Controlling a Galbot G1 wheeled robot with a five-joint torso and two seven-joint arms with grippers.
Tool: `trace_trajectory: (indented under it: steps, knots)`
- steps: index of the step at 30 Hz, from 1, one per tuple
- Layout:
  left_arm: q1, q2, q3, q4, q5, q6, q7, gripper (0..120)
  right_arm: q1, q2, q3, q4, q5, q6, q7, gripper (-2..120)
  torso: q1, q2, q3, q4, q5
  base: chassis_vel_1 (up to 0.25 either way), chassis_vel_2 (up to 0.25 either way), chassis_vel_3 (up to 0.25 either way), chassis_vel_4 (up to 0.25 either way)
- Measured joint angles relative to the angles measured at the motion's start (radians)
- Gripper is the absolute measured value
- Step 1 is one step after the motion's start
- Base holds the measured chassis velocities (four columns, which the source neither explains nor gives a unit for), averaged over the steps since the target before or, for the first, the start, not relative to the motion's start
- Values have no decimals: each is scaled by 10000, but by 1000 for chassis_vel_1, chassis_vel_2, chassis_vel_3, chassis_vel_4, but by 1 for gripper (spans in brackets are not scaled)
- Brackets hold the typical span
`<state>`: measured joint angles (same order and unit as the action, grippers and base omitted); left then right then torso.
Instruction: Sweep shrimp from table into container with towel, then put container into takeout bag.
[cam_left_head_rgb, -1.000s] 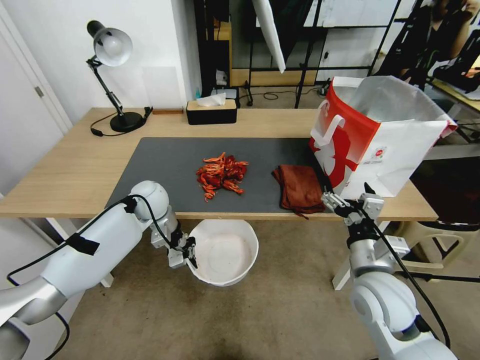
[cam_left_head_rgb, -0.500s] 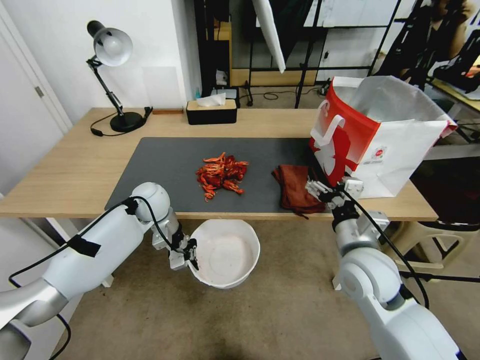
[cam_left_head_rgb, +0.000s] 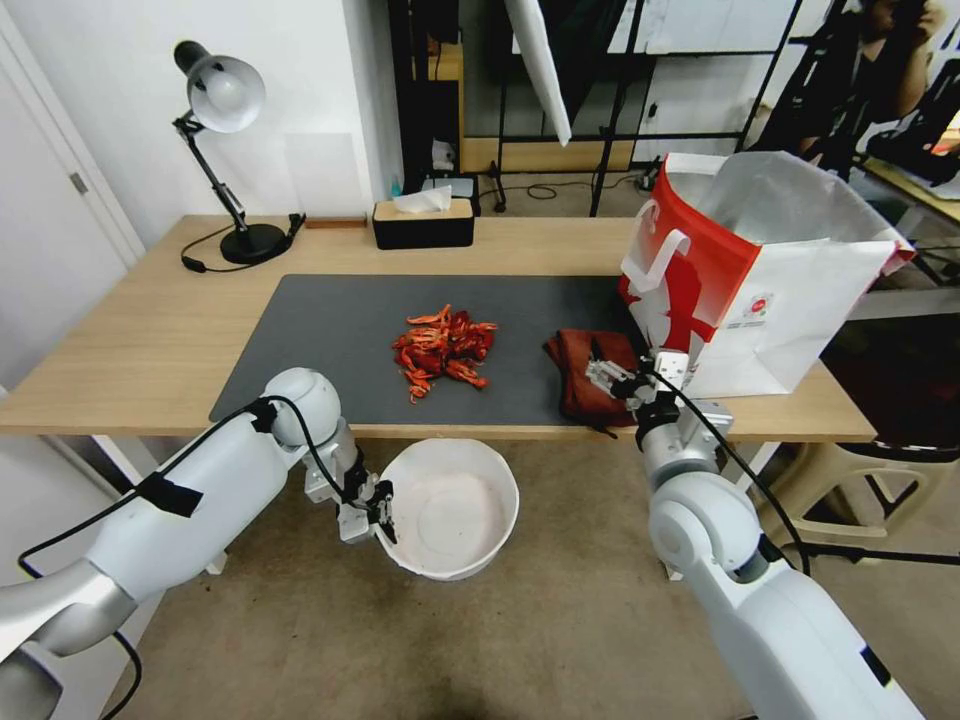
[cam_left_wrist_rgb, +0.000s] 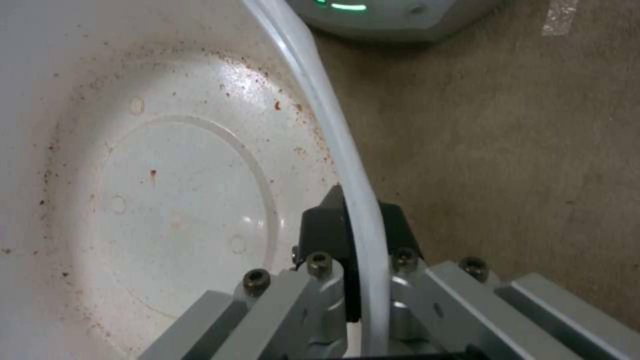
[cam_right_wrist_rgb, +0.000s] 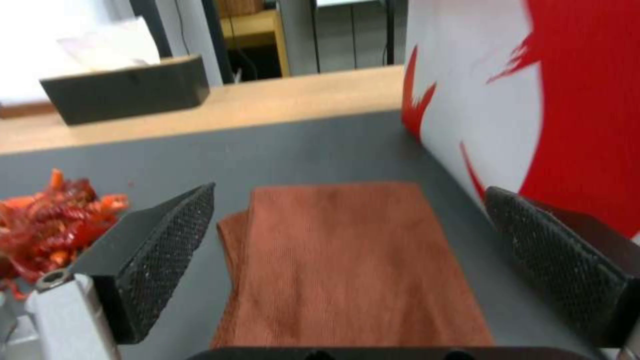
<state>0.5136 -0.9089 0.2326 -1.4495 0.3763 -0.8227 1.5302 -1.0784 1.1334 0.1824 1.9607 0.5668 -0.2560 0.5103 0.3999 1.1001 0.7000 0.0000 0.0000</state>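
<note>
Container first: the round white bowl hangs below the front edge of the table, out over the brown floor, and it holds no shrimp, only reddish specks and smears on its inner wall and base. The left gripper has its fingers pinched on the rim, one black pad inside the wall and one outside, which the left wrist view makes plain. Up on the dark grey mat, the shrimp lie in a glossy red-orange heap near the middle, just behind where the bowl hangs. To the right of the heap the folded rust-red towel lies flat on the mat near the front edge. The right gripper stands over the towel's right part with its fingers spread wide; in the right wrist view the two textured black pads sit either side of the cloth, and I cannot tell whether they touch it. Further right stands the takeout bag, upright and open at the top, its red face toward the towel and close beside it; nothing shows inside but its pale lining. Along the back of the table are a black desk lamp at the left and a black tissue box with a white sheet sticking up. Behind the table are a white wall and dark metal racks.
</note>
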Motion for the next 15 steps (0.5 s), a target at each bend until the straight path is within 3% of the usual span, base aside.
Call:
trace_trajectory:
  steps: [15]
  knots:
    - [92,-87,-131,71,-32,0,-3,0,378,318,-407,-760,14,-426,342,100,0,0,0,0,-1,0,0,0,0]
